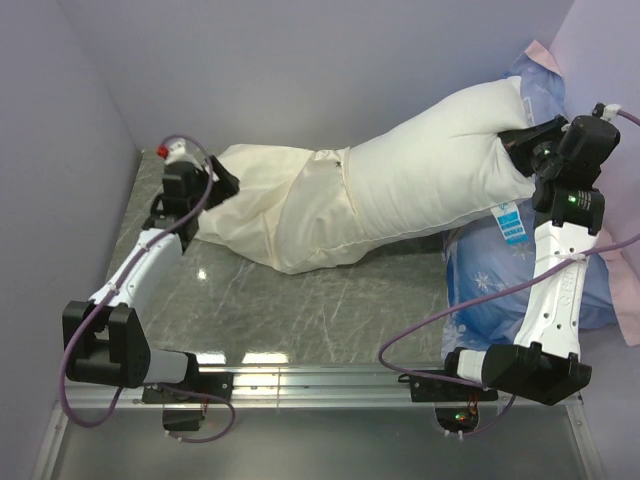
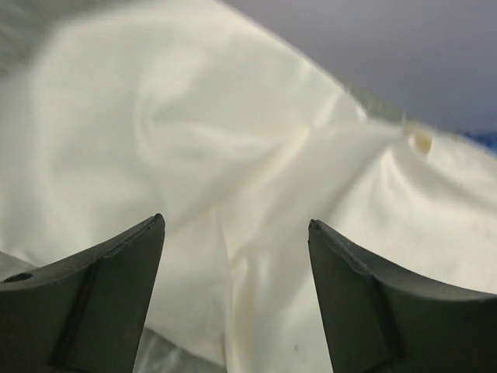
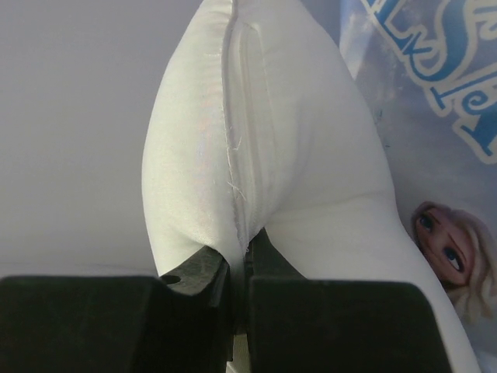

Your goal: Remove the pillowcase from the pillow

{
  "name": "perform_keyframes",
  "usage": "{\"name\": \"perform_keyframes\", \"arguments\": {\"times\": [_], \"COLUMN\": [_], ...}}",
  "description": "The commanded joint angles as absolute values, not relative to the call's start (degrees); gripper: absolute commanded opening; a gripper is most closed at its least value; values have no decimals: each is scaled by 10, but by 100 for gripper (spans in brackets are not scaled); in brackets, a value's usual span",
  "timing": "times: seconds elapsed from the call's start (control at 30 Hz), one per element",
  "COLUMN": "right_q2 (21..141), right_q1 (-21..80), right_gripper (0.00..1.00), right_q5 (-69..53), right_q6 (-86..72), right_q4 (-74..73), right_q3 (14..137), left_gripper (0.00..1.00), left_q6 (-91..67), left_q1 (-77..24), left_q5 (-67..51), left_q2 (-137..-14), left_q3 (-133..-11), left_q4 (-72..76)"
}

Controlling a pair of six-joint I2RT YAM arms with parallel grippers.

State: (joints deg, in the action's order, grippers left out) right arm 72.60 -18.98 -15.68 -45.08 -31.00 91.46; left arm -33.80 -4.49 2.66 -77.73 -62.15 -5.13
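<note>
at about nine o'clock on the grey marble-patterned table (image 1: 300,300), the left gripper (image 1: 212,185) stood at the closed end of the cream, wrinkled, thin satiny pillowcase (image 1: 265,205). its fingers were spread wide with nothing between them, and its wrist view showed only loose fabric just ahead. the case lay bunched over the left half of the plump white rectangular pillow (image 1: 430,165), whose bare half stretched toward two o'clock. there the right gripper (image 1: 522,148) was pinched tight on the pillow's seamed edge, above a blue printed "elsa" pillow (image 1: 490,290). the step in hand looked like the pull-off, roughly half done. the next move probably called for the left fingers to close on a fold of the case and draw it toward nine o'clock while the right anchored the pillow.
</note>
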Motion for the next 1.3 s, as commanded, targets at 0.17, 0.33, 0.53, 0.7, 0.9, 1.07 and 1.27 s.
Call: {"name": "perform_keyframes", "arguments": {"times": [0.17, 0.33, 0.53, 0.7, 0.9, 1.07, 1.27], "right_q2": [692, 681, 672, 671, 673, 674, 674], "right_q1": [-183, -184, -182, -183, -183, -183, -183], "right_gripper": [0, 0, 0, 0, 0, 0, 0], "right_q5": [-143, -149, -143, -147, -149, -151, -154], "right_q6": [-443, -444, -446, -448, -446, -444, -440], "right_q4": [-245, -236, -234, -231, -233, -234, -233], "right_q3": [947, 938, 926, 925, 925, 922, 922], "left_gripper": [81, 81, 84, 87, 91, 89, 83], "left_q6": [-363, -375, -471, -571, -639, -685, -689], "left_q1": [-129, -137, -151, -171, -190, -191, -191], "left_q5": [28, 113, 257, 293, 310, 320, 323], "left_q2": [-815, -833, -834, -828, -875, -918, -947], "left_q3": [-487, -486, -476, -463, -504, -521, -536], "left_q4": [63, 51, -26, -33, -64, -95, -85]}}
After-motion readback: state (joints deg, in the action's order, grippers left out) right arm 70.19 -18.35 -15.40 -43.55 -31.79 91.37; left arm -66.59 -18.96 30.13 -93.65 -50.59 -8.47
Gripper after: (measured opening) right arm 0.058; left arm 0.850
